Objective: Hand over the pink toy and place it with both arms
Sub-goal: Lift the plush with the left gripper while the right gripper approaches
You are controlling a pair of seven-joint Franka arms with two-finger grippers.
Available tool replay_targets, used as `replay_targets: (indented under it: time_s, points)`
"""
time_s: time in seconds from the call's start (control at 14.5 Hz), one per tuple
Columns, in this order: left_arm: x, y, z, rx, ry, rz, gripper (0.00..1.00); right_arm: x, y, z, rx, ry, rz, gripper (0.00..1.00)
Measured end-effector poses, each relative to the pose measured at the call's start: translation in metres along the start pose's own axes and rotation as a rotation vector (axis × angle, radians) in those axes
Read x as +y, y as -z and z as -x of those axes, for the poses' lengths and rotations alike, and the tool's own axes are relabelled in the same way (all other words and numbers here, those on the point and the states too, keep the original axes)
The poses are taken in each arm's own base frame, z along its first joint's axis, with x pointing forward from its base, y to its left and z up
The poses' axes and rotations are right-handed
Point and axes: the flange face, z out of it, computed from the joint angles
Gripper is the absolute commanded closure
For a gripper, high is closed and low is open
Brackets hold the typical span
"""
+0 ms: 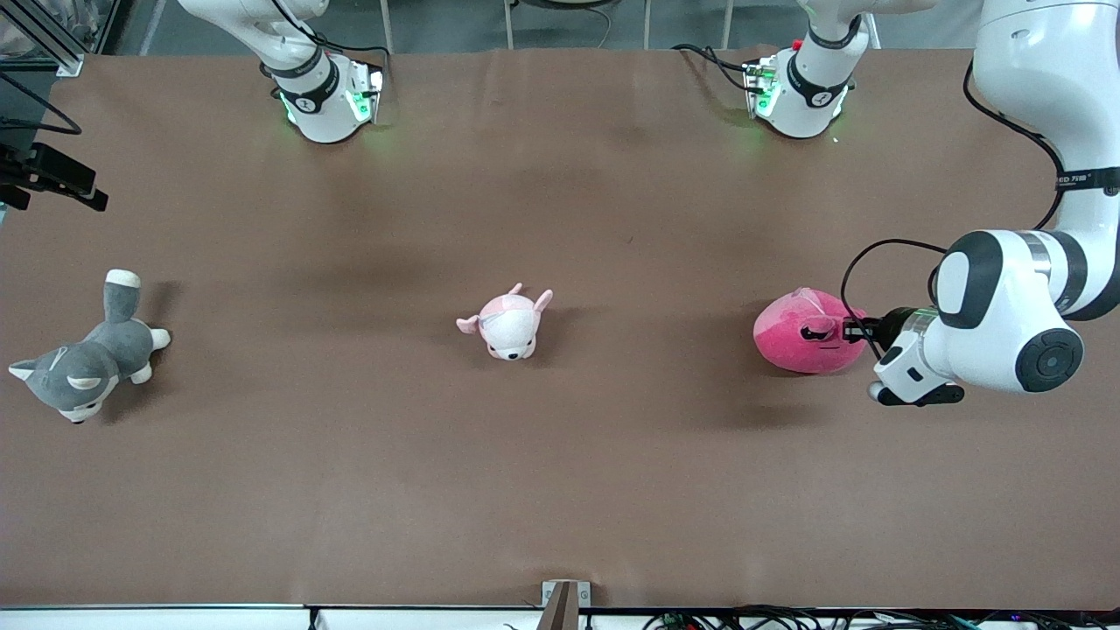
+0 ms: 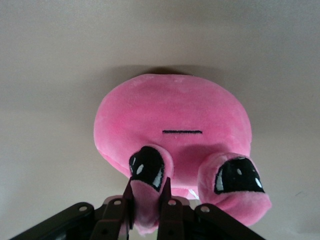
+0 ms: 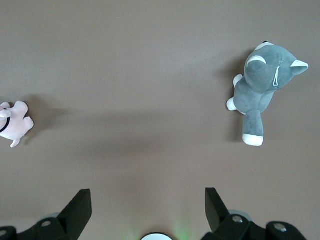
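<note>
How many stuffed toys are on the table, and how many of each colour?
Hot-pink toys: 1, the pink toy, toward the left arm's end, pinched by the left gripper.
Pale-pink-and-white toys: 1, the small animal plush, mid-table.
Grey-and-white toys: 1, the grey plush, toward the right arm's end.
Total: 3 toys.

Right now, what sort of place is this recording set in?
Likely a robot lab bench: two white arms mounted along a brown-covered table, with only plush toys on it, a pink toy, a pale pink plush and a grey plush. Cables run along the table edge.
</note>
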Motion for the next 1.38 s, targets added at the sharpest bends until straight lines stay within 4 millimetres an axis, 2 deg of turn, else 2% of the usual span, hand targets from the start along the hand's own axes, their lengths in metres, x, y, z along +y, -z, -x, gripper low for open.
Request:
replay_targets:
  time_s: [0.21,0.34,0.55,0.69,0.76,0.89,1.03,1.1,1.24,1.38]
  points:
    - [0.0,0.003,0.001,0.005,-0.001,0.001,1.0,0.001,0.002,0.0,0.004,-0.001,0.0,0.0]
    - [0.003,0.014,0.005,0.024,-0.005,0.007,1.0,0.003,0.003,0.0,0.007,-0.006,0.001,0.0]
    - [0.022,0.046,0.022,0.069,-0.003,0.044,1.0,0.008,0.004,-0.001,0.02,-0.014,0.008,0.0]
    - [0.049,0.076,0.04,0.091,0.018,0.053,1.0,0.011,0.003,-0.008,0.052,-0.02,0.011,0.0]
    - [0.068,0.093,0.051,0.096,0.031,0.057,1.0,0.014,-0.004,-0.014,0.054,-0.026,0.012,0.0]
    - [0.114,0.126,0.078,0.108,0.065,0.067,1.0,0.018,-0.035,-0.037,0.026,-0.032,0.019,0.0]
    - [0.169,0.144,0.107,0.116,0.118,0.082,1.0,0.02,-0.076,-0.067,-0.003,-0.032,0.037,0.0]
    - [0.2,0.152,0.122,0.126,0.146,0.097,1.0,0.02,-0.09,-0.076,-0.015,-0.037,0.047,0.0]
    - [0.258,0.168,0.159,0.146,0.183,0.134,1.0,0.014,-0.099,-0.081,-0.026,-0.14,0.051,0.0]
    - [0.307,0.176,0.193,0.161,0.197,0.157,1.0,-0.005,-0.094,-0.08,-0.024,-0.283,0.051,0.0]
